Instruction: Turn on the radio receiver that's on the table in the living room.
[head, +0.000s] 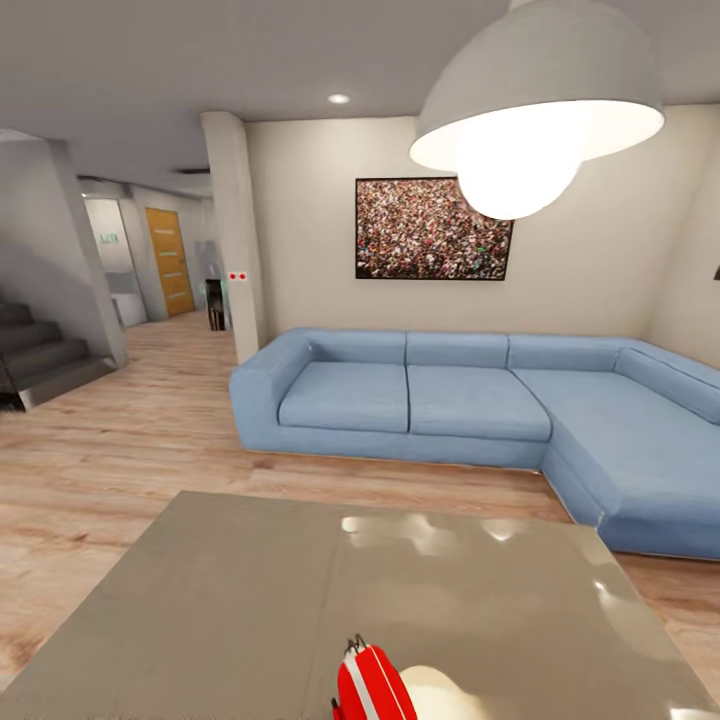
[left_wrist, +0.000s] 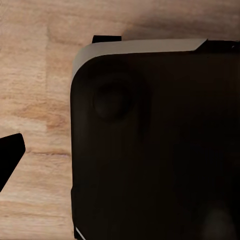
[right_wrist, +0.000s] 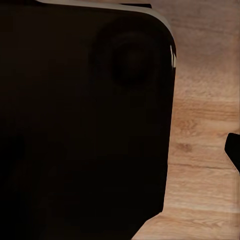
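Head view of the living room: a glossy grey-taupe table fills the foreground, its top carrying bright reflections of the lamp. The radio receiver, red with a white edge stripe, stands on edge at the near margin of the table, cut off by the bottom of the picture; a pale rounded form lies just beside it on its right. Beyond the table lies light wood floor, then a blue sectional sofa set against a beige wall bearing a framed crowd picture. A white dome pendant lamp hangs lit at upper right. At left, a square pillar separates the room from a hallway with an orange door, and grey stairs rise at the far left. Left wrist view: a dark rounded-corner body with a pale upper edge over wood flooring. Right wrist view: a similar dark body over the same floor. Whether either end effector has its fingers apart or together cannot be told from these views.
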